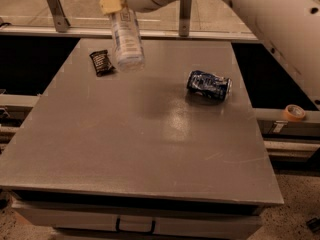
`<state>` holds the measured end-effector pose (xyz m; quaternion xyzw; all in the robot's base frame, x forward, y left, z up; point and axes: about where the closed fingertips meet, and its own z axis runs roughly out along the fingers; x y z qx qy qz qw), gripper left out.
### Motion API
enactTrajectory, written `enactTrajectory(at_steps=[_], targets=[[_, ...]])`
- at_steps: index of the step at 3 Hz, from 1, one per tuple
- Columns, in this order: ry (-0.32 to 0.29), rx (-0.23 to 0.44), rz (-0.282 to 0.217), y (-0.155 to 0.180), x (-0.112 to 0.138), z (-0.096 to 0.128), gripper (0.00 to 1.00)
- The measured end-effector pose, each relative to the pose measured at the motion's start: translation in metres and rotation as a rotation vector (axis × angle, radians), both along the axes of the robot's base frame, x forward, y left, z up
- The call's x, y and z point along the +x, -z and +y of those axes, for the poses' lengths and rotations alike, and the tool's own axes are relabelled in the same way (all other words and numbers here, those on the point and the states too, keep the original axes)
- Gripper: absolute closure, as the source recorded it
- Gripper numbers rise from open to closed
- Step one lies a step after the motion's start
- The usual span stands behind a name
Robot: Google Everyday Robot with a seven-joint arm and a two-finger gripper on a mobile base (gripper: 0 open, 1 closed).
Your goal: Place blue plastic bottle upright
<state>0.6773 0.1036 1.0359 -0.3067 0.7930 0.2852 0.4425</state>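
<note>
Gripper (119, 5) at top left, clamped on the upper end of the blue plastic bottle (128, 41), held nearly upright in the air over the far part of the grey table (150, 154). Just left, small dark snack packet (101, 62); well right, crushed blue can (209, 84) on its side.

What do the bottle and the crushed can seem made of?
Blue plastic bottle, held by the gripper above the far left of the table: clear glossy plastic, see-through with highlights. Crushed can: thin painted metal, probably aluminium, dented and shiny.

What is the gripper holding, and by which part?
The gripper, at the upper left, holds the bottle by its upper end; the bottle hangs above the table.
</note>
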Motion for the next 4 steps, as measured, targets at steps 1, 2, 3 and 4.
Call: enactTrajectory(at_steps=[1, 2, 3, 4], targets=[[-0.056, 0.185, -0.049, -0.01, 0.019, -0.023, 1.0], [-0.09, 0.343, -0.115, -0.005, 0.032, -0.061, 1.0], [-0.156, 0.359, -0.183, -0.013, 0.022, -0.045, 1.0], [-0.151, 0.374, -0.215, -0.018, 0.025, -0.044, 1.0]])
